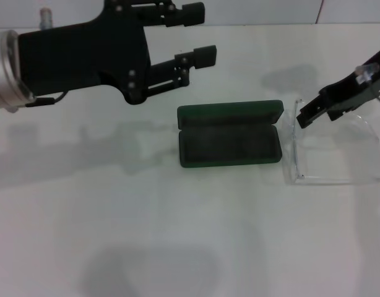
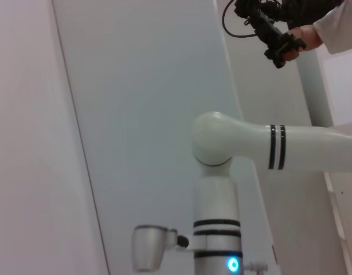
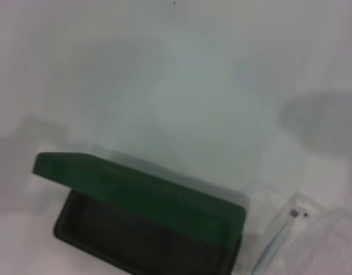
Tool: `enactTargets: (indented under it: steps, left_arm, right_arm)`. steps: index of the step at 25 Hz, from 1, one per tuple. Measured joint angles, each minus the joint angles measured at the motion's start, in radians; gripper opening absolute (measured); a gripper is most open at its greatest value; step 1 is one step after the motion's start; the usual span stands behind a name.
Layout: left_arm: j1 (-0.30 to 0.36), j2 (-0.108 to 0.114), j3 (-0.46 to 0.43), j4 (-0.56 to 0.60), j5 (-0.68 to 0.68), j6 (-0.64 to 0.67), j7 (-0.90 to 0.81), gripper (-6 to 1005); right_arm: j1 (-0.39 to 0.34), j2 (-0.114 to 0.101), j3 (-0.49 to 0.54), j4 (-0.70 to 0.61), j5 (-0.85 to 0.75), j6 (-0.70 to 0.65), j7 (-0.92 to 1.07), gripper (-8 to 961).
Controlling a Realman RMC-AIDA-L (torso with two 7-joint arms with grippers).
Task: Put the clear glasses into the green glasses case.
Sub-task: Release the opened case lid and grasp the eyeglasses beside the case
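Left gripper (image 1: 199, 34) hangs high at the far left, jaws well apart, holding nothing. Centre table, the green glasses case (image 1: 229, 141) lies open, lid tipped up at the far side. Just right of it sit the clear glasses (image 1: 329, 151), with the right gripper (image 1: 307, 116) down over their far edge; it's open, not pinching. Risk here: slick plastic slipping, or a temple arm catching the case rim
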Motion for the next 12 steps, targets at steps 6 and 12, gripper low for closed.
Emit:
enactTargets:
  steps: [6, 12]
  left_arm:
    - [-0.039, -0.001, 0.003, -0.05, 0.019, 0.011, 0.007, 485]
    - [-0.031, -0.009, 0.002, -0.06, 0.02, 0.024, 0.008, 484]
  right_arm:
    - [0.084, 0.005, -0.011, 0.167, -0.036, 0.104, 0.003, 694]
    - [0.123, 0.008, -0.035, 0.233, -0.044, 0.147, 0.003, 693]
